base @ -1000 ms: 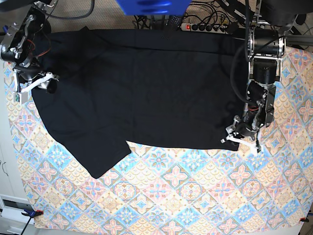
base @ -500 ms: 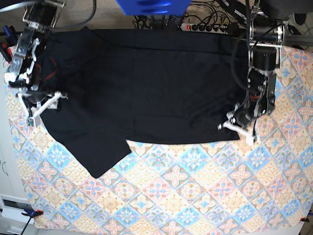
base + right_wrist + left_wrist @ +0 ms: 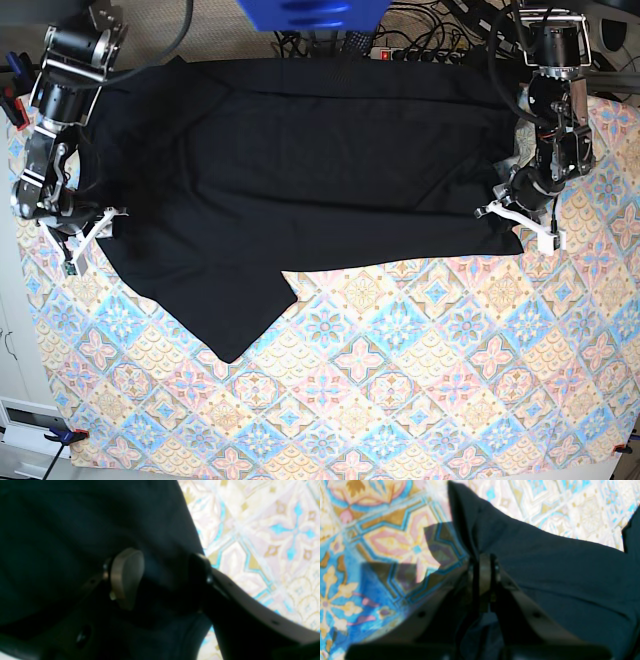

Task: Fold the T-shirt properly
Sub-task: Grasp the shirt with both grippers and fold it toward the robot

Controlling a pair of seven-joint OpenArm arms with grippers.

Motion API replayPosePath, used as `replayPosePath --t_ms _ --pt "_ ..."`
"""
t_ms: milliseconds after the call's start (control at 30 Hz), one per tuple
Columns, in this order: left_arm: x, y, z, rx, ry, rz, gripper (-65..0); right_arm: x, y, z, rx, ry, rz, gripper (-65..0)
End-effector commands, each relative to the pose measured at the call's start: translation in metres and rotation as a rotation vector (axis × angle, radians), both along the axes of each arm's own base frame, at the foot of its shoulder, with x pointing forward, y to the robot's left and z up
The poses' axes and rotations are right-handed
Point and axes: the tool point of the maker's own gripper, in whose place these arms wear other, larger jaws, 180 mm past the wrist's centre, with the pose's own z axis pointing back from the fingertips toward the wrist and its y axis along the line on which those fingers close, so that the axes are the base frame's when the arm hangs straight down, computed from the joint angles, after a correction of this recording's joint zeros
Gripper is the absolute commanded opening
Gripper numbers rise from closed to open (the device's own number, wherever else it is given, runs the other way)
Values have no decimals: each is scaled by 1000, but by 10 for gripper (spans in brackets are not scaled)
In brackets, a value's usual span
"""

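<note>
Nearest to us, the patterned tablecloth lies bare. Behind it the T-shirt is spread flat across the far half, one sleeve pointing toward us. Our left gripper is clenched on its hem corner; our right gripper has its fingers apart with cloth between them. The cloth seems light, soft and limp, so we judge corners and hem edges the best places to hold.
</note>
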Motion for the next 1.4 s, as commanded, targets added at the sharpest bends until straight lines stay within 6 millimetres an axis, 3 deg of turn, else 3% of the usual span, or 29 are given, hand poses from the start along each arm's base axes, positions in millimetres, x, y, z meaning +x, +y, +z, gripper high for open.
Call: replayPosePath --t_ms 0,133,367,533,733,933,1200,1267,1367 --pt "11 6 19 21 -65 -4 -650 26 -10 23 -19 -80 18 -331" --pt "3 1 20 26 -63 -18 -650 49 6 20 -18 -100 101 -331" --pt "-7 0 15 27 -45 -24 -650 76 10 22 3 -128 114 -331" --pt "-14 0 11 27 -31 -24 -650 85 8 20 41 -159 78 -331" --pt "-13 -2 14 29 -39 -30 -650 77 1 6 61 -144 48 -331" --pt "-13 -2 14 29 -39 -30 -650 67 19 -15 45 -117 137 -331" --pt "-11 -2 15 29 -42 -30 -650 51 23 -34 43 -64 165 -337" --pt "-11 -2 15 29 -42 -30 -650 50 26 -34 52 -60 180 -358" --pt "-11 -2 15 29 -42 -30 -650 47 36 -33 100 -56 221 -449"
